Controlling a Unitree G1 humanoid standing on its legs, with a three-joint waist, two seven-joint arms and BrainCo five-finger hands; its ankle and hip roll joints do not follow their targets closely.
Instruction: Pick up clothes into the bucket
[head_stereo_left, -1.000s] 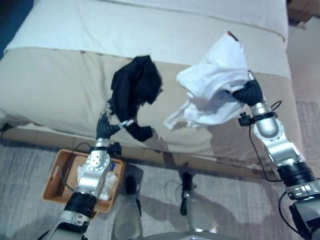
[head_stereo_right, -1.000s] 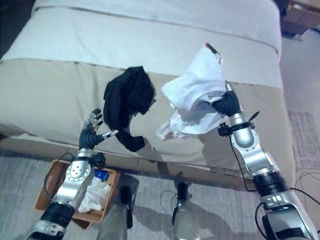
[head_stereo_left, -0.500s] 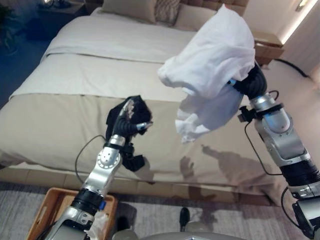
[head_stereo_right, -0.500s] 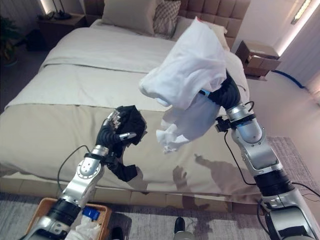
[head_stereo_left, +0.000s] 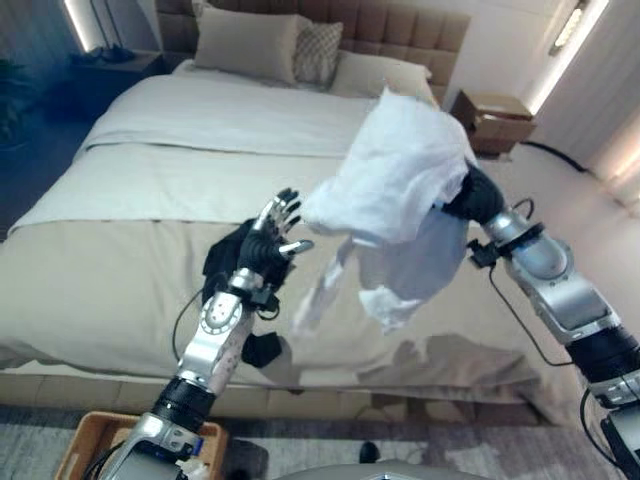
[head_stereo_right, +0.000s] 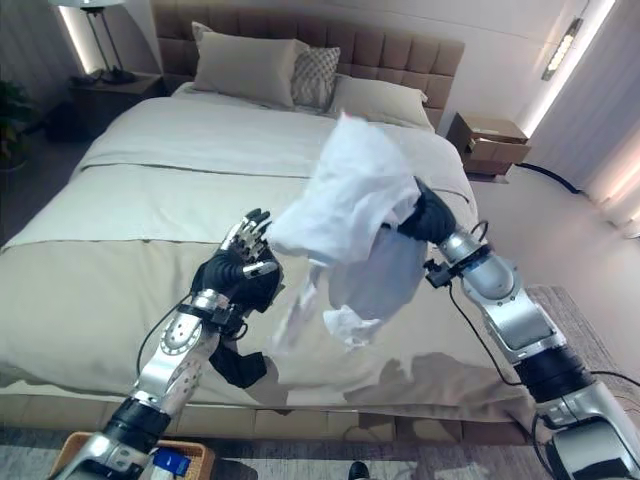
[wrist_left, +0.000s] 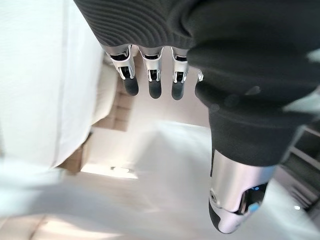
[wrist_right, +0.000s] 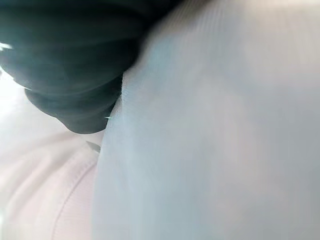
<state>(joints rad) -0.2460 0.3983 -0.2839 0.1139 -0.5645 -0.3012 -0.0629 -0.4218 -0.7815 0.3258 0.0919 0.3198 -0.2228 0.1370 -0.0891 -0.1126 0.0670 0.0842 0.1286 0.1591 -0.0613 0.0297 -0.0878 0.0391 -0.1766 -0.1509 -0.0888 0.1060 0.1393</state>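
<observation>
A white garment (head_stereo_left: 390, 185) is carried in the air over the foot half of the bed, draped over my right hand (head_stereo_left: 472, 196) and hanging down from it. In the right wrist view the white cloth (wrist_right: 215, 130) lies against the hand's dark cover. My left hand (head_stereo_left: 272, 238) is raised just left of the hanging cloth, open with spread fingers (wrist_left: 152, 80) and holding nothing. A black garment (head_stereo_left: 224, 262) lies on the beige bed cover behind my left arm, one end (head_stereo_right: 236, 366) lying near the bed's edge. The orange basket (head_stereo_left: 98, 427) stands on the floor at the lower left.
The wide bed (head_stereo_right: 120, 230) has a beige cover at the foot and white sheets with pillows (head_stereo_right: 248, 66) at the headboard. A nightstand with a lamp (head_stereo_right: 100, 72) stands at the far left. A side table with a box (head_stereo_right: 490, 140) stands at the far right.
The camera has tilted up toward the headboard. My right hand has carried the white garment up and leftward. My left hand has risen away from the black garment, fingers spread.
</observation>
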